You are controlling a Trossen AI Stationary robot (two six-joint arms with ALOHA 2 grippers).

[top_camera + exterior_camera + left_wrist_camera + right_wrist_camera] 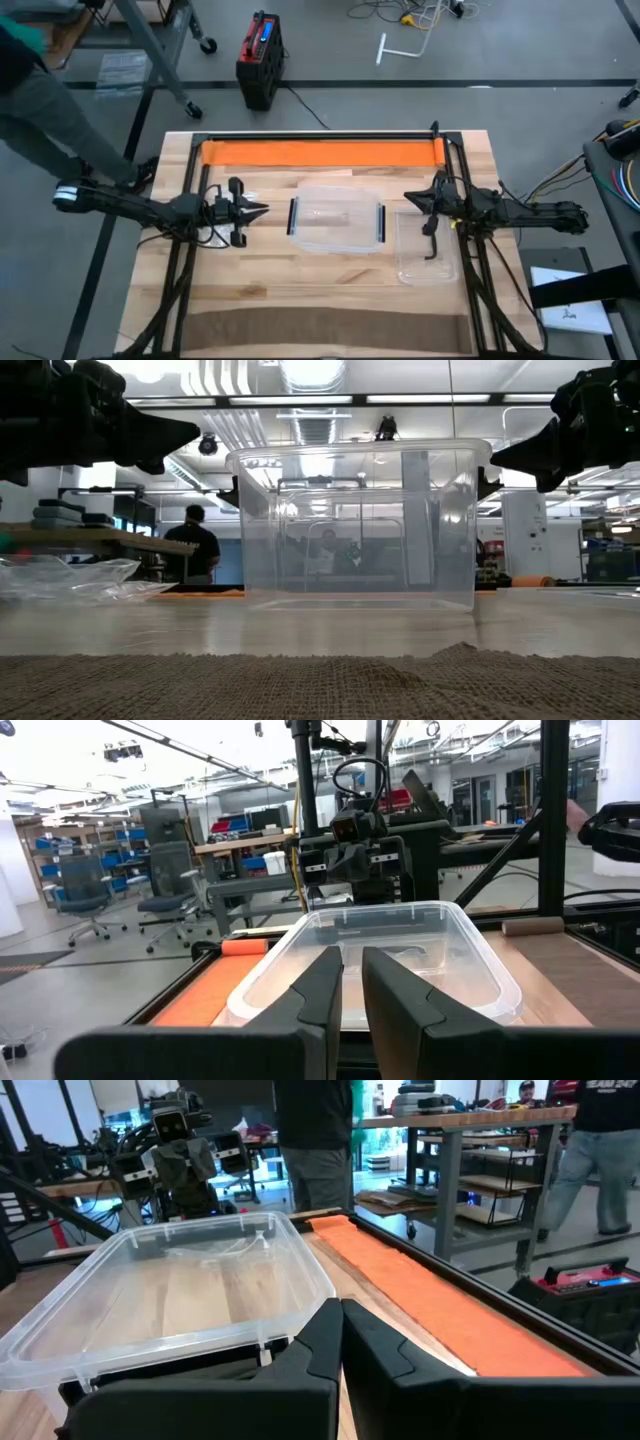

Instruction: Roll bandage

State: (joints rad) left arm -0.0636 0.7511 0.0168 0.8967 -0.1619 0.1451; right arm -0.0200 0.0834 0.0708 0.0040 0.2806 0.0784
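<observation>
A long orange strip (320, 152), the bandage by its look, lies spread flat along the table's far edge and also shows in the right wrist view (430, 1300). A clear plastic box (335, 222) stands open in the middle of the table, with nothing in it. My left gripper (262, 210) hovers left of the box, pointing at it. Its fingers (325, 985) are shut but for a thin slit, with nothing between them. My right gripper (408, 200) hovers right of the box, shut and empty (341, 1325).
The box's clear lid (428, 245) lies on the table under my right arm. A coarse brown mat (320, 330) covers the table's near edge. A person (40, 110) stands beyond the table's far left corner. A red box (260, 60) sits on the floor behind.
</observation>
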